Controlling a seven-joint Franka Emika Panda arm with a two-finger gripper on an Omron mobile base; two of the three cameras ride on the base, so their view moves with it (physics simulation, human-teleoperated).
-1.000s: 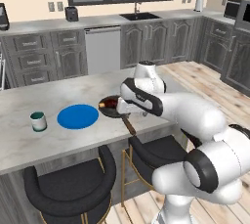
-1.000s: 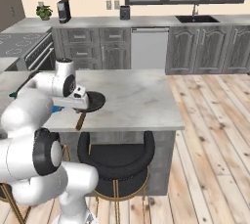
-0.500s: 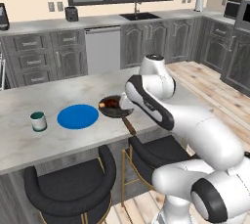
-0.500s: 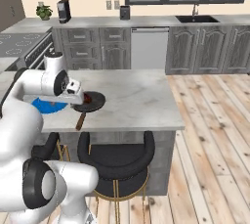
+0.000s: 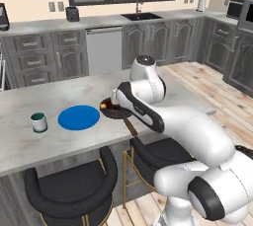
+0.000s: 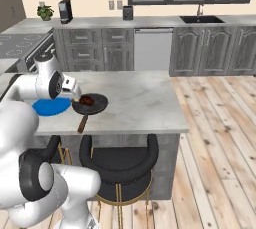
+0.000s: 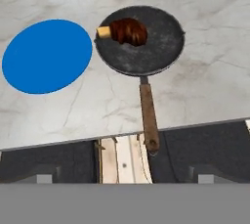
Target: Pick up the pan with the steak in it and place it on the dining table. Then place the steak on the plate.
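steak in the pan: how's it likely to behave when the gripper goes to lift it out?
The steak is a small rounded lump, so it probably shifts or rolls on first contact. It lies near the rim of the pan, on the side nearest the plate, which may crowd one finger. It looks compact, likely light and not floppy.

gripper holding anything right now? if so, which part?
Nothing held. The small black frying pan with brown handle sits free on the grey marbled table, the open gripper above it.

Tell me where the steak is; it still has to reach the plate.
In the hand view the steak lies inside the pan, near the rim closest to the blue plate, on the dining table.
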